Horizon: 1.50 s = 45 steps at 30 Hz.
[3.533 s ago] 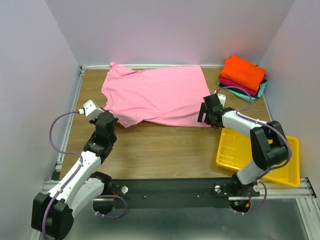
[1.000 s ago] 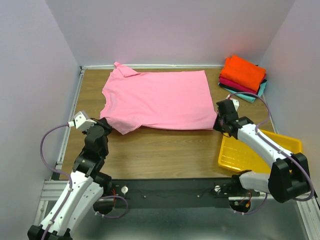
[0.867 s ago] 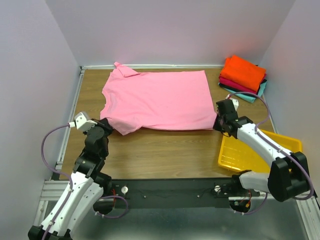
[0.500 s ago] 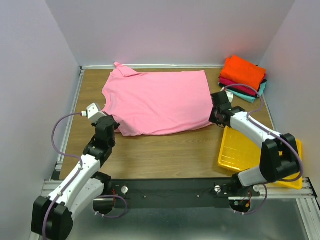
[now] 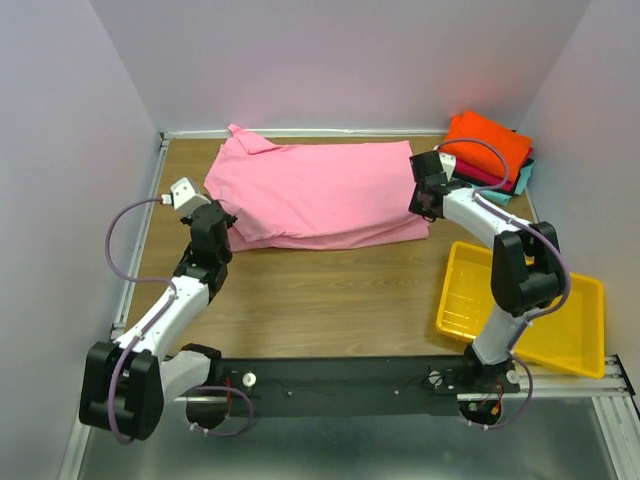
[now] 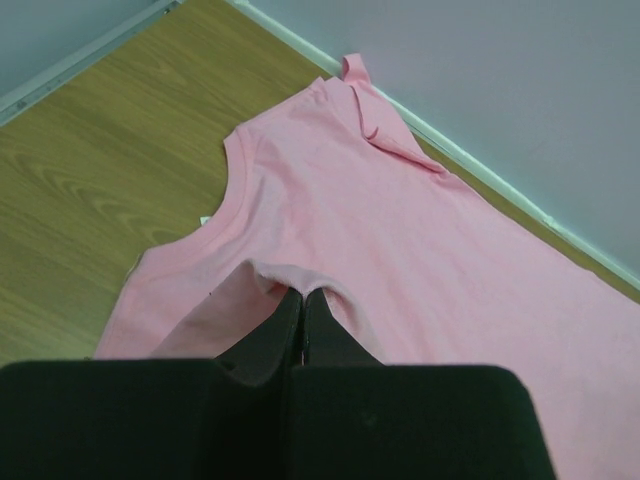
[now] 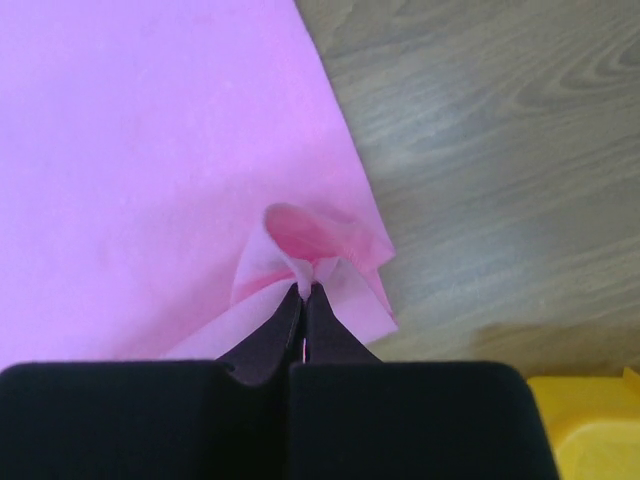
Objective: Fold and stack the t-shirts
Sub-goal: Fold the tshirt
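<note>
A light pink t-shirt lies across the back of the table with its near edge starting to fold over itself. My left gripper is shut on the shirt's near left edge; in the left wrist view pink cloth drapes over the tips of the left gripper. My right gripper is shut on the near right corner of the pink t-shirt, which bunches at the tips of the right gripper. Folded t-shirts sit stacked at the back right, bright orange on top of crimson, dark and teal.
A yellow plastic tray sits at the near right, partly past the table's front edge. Walls close in the back and both sides. A metal rail carries the arm bases in front.
Both grippers have moved towards the back wall carrying the shirt's near edge, so the near part is now starting to fold over the far part. The shirt looks narrower front to back.
</note>
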Motion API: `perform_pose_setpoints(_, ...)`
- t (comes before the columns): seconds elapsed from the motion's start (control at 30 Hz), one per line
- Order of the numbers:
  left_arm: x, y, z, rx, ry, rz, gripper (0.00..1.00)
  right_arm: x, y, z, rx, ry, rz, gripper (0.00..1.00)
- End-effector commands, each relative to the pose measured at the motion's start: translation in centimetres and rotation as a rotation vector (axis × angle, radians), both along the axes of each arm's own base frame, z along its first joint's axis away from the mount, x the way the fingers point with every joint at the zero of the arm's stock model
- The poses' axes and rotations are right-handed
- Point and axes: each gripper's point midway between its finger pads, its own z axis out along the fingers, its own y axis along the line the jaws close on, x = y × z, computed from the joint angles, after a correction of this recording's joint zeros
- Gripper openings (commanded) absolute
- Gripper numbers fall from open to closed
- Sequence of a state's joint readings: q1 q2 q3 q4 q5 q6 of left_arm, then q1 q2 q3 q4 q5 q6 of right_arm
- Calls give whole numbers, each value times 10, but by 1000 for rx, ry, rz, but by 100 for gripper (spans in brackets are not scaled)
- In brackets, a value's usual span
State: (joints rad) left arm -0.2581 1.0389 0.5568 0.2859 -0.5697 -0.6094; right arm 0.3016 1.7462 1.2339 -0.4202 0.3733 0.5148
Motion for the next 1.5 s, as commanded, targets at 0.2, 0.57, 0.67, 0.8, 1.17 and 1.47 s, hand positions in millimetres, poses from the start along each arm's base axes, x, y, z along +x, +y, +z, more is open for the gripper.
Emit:
perform_pose_setpoints(0.2,55,-2,14,31,-29,-39,0,49,-27,-10,-63,5,-51,2)
perform_pose_setpoints(0.57,97,1,-7,60,45,-34,0,76,-30,-19,-50,7,-42,2)
perform_pose_setpoints(0.67,106,5,-11,63,64,-26,0,83,-28,-17,-39,-2,-35,3)
perform_pose_setpoints(0.8,113,13,-14,82,112,-13,46,92,-17,-5,0,-29,4,41)
perform_pose_setpoints(1.17,60,33,-18,89,165,57,96,79,21,42,153,-173,165,85)
perform_pose_setpoints(1.47,18,45,-77,40,328,72,89,47,144,68,220,-256,578,85)
